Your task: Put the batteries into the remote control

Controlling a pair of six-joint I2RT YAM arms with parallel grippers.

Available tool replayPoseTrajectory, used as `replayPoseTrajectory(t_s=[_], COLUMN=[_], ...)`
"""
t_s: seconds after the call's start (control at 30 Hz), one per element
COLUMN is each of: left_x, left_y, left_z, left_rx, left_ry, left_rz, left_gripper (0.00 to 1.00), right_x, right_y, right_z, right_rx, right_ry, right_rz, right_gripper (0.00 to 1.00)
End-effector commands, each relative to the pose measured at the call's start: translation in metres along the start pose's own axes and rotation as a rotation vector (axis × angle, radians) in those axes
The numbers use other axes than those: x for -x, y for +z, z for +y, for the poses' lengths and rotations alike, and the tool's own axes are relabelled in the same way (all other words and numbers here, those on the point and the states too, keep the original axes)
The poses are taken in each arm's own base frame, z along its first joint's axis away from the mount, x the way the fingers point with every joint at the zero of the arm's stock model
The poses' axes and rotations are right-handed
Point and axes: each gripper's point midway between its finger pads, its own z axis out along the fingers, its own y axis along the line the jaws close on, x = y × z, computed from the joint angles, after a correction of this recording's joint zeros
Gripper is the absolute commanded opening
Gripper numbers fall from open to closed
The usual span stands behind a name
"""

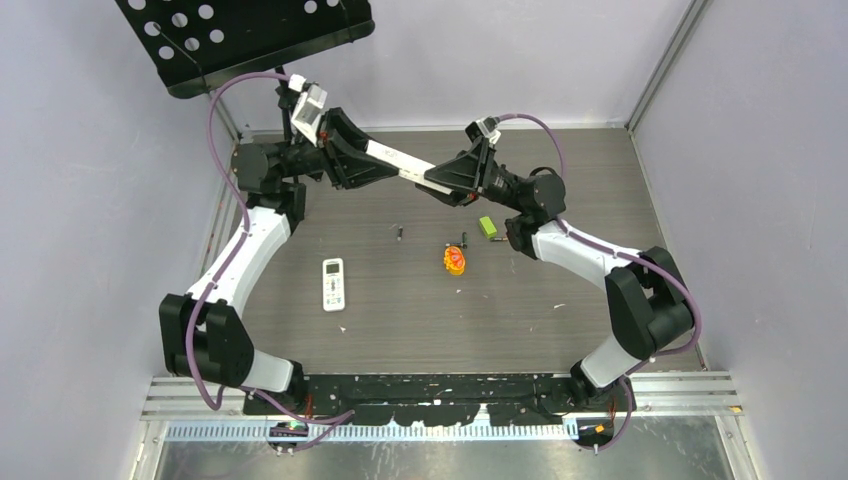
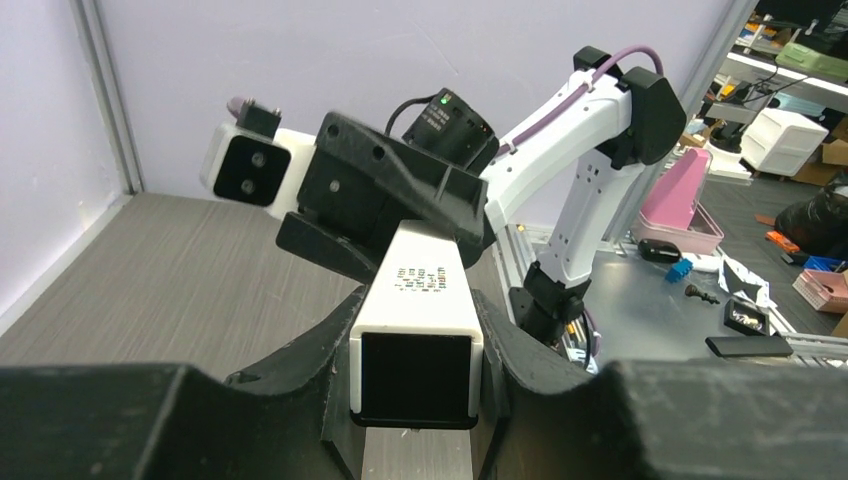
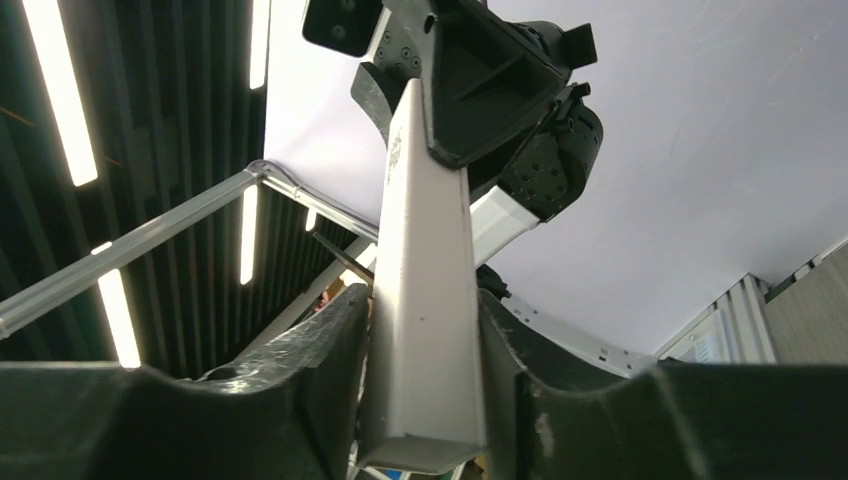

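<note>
Both arms are up over the table (image 1: 560, 160), with a long white box (image 1: 408, 165) slung between them like a bridge. The left gripper (image 1: 372, 160) is clamped on one end. The right gripper (image 1: 447, 183) straddles the other end, but I can't tell whether it's squeezing or only flanking. The batteries (image 1: 400, 233) lie loose on the wood below, well apart from that box. I'd judge none are loaded yet: opening, picking and inserting all remain. The remote (image 1: 333, 283) lies nearer the bases.
</note>
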Motion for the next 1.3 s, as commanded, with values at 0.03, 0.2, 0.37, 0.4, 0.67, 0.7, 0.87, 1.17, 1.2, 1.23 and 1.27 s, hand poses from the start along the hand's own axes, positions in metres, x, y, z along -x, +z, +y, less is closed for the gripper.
replayPoseTrajectory(t_s=[0.03, 0.2, 0.37, 0.4, 0.67, 0.7, 0.87, 1.17, 1.2, 1.23, 1.27], left_x=[0.009, 0.020, 0.022, 0.021, 0.027, 0.028, 0.031, 0.031, 0.031, 0.031, 0.031], left_y=[0.001, 0.000, -0.003, -0.005, -0.007, -0.007, -0.006, -0.007, -0.007, -0.008, -0.008], left_z=[-0.016, -0.015, -0.005, -0.004, -0.008, -0.009, -0.011, -0.010, -0.009, -0.009, -0.008], left_rx=[-0.035, 0.005, 0.120, 0.139, 0.164, 0.164, 0.163, 0.169, 0.175, 0.180, 0.187], left_ry=[0.081, 0.107, 0.132, 0.139, 0.168, 0.175, 0.187, 0.191, 0.191, 0.194, 0.196], left_rz=[-0.009, -0.044, -0.044, -0.041, -0.052, -0.053, -0.057, -0.058, -0.057, -0.058, -0.059], left_gripper=[0.00, 0.00, 0.00, 0.00, 0.00, 0.00, 0.00, 0.00, 0.00, 0.00, 0.00], right_x=[0.002, 0.001, 0.005, 0.006, 0.014, 0.014, 0.014, 0.020, 0.021, 0.023, 0.025], right_y=[0.004, -0.009, -0.029, -0.033, -0.048, -0.051, -0.060, -0.068, -0.069, -0.070, -0.072], right_z=[0.010, -0.005, -0.019, -0.022, -0.031, -0.032, -0.035, -0.039, -0.040, -0.042, -0.045], right_rx=[0.038, 0.012, -0.027, -0.036, -0.050, -0.056, -0.072, -0.088, -0.092, -0.098, -0.108], right_ry=[-0.028, 0.004, 0.025, 0.029, 0.050, 0.051, 0.058, 0.082, 0.089, 0.097, 0.108], right_rz=[-0.009, -0.037, -0.083, -0.093, -0.132, -0.137, -0.155, -0.183, -0.192, -0.202, -0.215], right_gripper=[0.37, 0.29, 0.26, 0.25, 0.23, 0.24, 0.36, 0.49, 0.51, 0.52, 0.52])
